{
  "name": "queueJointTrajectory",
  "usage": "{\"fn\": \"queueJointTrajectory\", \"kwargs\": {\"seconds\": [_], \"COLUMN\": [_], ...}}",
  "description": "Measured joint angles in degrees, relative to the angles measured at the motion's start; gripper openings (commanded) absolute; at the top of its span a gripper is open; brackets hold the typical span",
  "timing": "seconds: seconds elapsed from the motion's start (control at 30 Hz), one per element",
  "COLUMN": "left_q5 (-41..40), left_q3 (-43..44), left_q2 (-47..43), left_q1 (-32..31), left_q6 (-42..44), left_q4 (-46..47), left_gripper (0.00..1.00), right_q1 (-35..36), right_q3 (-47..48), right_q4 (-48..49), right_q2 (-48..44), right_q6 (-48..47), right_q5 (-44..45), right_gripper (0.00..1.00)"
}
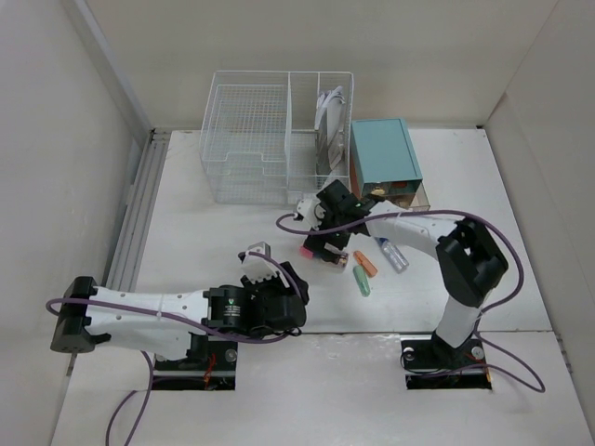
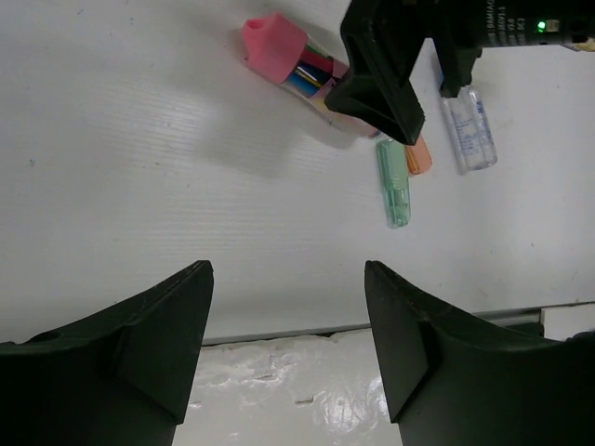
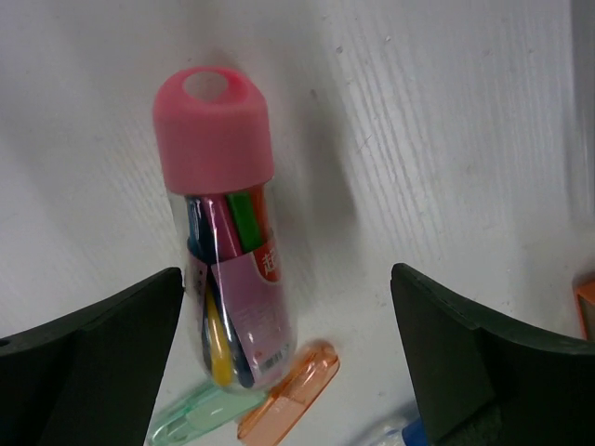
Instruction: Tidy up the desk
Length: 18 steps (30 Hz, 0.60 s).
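Note:
The white desk (image 1: 214, 232) has a grey rail (image 1: 139, 204) along its left edge. A clear tube of coloured markers with a pink cap (image 1: 306, 251) lies on it at the middle. My right gripper (image 1: 325, 243) hovers over the tube, open. In the right wrist view the tube (image 3: 228, 251) lies between the spread fingers, nearer the left one, and my right gripper (image 3: 286, 279) holds nothing. My left gripper (image 1: 268, 268) is open and empty, short of the tube; the left wrist view (image 2: 288, 279) shows the tube (image 2: 296, 65) farther ahead.
An orange case (image 1: 365, 265), a green case (image 1: 362, 282) and a small clear bottle (image 1: 394, 254) lie just right of the tube. A white wire-mesh basket (image 1: 279, 135) and a teal drawer box (image 1: 384, 160) stand at the back. Walls close in both sides.

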Motion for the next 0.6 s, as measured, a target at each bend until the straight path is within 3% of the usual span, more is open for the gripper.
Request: {"fn": "queueJointTrajectory", "kwargs": {"seconds": [0.2,0.53,0.6], "left_q5": [-0.2,-0.3,-0.3], "left_q3": [0.0,0.0,0.0], "left_q2": [-0.2,-1.1,-1.1], "left_q1": [-0.5,-0.6,-0.6], "left_q6": [0.0,0.1,0.3], "left_q4": [-0.6,-0.5,-0.5], "left_gripper": [0.63,0.63,0.63], "right_q1": [1.2,4.6,4.6], "right_q3": [1.9,1.8,1.8], "right_q4": [-0.3,-2.4,-2.9], "right_q2": [3.4,3.5,3.6], "right_q6": [0.3,-0.1,-0.2], "right_q5": [1.1,1.9,2.2], "right_gripper": [0.95,0.56,0.53]}}
